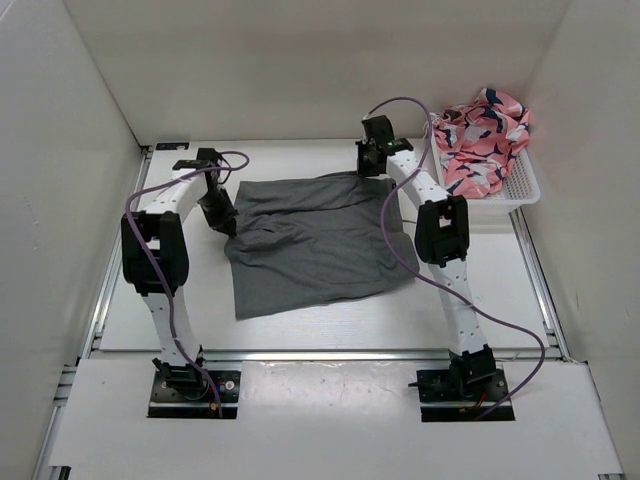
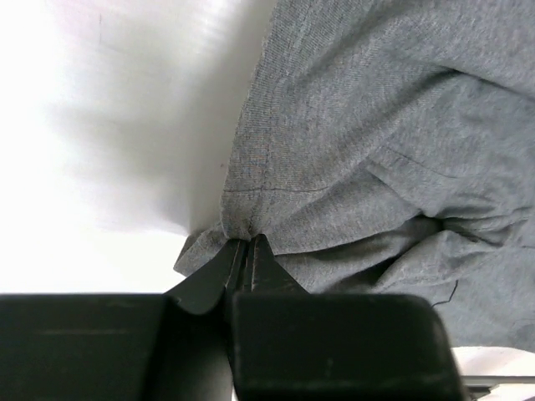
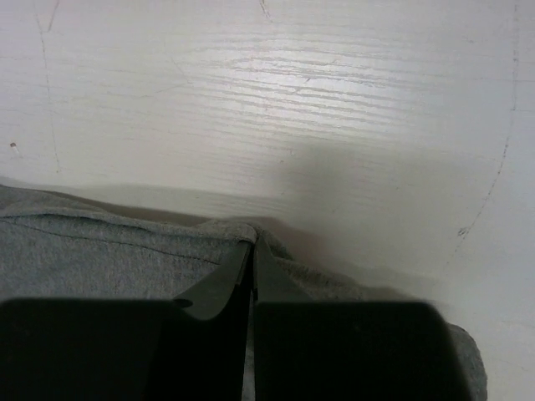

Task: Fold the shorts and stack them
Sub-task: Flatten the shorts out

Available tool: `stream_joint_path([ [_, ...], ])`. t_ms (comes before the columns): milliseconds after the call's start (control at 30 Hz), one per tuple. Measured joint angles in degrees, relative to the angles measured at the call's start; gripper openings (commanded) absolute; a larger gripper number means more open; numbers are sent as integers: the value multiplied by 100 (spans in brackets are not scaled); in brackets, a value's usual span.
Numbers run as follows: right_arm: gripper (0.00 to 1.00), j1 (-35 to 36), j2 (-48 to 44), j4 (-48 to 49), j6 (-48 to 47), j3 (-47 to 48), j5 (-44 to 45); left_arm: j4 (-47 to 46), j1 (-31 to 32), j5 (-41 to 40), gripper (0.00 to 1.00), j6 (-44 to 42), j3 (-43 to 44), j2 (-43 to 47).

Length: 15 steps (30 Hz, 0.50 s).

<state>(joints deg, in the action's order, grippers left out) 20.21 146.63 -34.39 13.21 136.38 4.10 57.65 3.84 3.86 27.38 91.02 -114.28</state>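
Observation:
The dark grey shorts (image 1: pixel 315 240) lie spread on the white table between my two arms. My left gripper (image 1: pixel 222 215) is shut on the shorts' left edge; in the left wrist view the closed fingertips (image 2: pixel 245 244) pinch a bunched corner of the grey cloth (image 2: pixel 376 142). My right gripper (image 1: pixel 372 165) is shut on the far right corner; in the right wrist view the fingertips (image 3: pixel 252 247) pinch a fold of the grey cloth (image 3: pixel 92 255) just above the table. The drawstring and waistband do not show.
A white basket (image 1: pixel 520 190) at the back right holds a pink patterned cloth (image 1: pixel 483 135). White walls enclose the table on the left, back and right. Purple cables hang from both arms. The table's metal rail (image 1: pixel 320 352) runs along the near edge.

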Motion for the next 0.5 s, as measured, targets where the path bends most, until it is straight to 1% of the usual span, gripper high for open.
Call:
stream_joint_path([
  [267, 0, -39, 133, 4, 118, 44, -96, -70, -7, 2, 10, -22, -264, 55],
  [300, 3, -44, 133, 4, 125, 44, -111, -87, -11, 0, 10, -22, -308, 52],
  [333, 25, -44, 133, 7, 133, 46, -127, -87, -17, 0, 10, -22, -343, 52],
  [367, 42, -44, 133, 7, 179, 46, -131, -87, -24, 0, 12, -22, -376, 52],
  [400, 57, -44, 133, 9, 212, 46, -129, -87, -31, -2, 21, -20, -409, 52],
  [433, 79, -46, 133, 9, 210, 46, -140, -72, -44, -7, 29, -31, -431, 52],
  [467, 87, -48, 131, 11, 232, 46, -151, -46, -63, -7, 51, -17, -431, 52],
  [500, 92, -52, 116, 17, 223, 46, -170, -28, -83, -11, 65, -9, -431, 52],
])
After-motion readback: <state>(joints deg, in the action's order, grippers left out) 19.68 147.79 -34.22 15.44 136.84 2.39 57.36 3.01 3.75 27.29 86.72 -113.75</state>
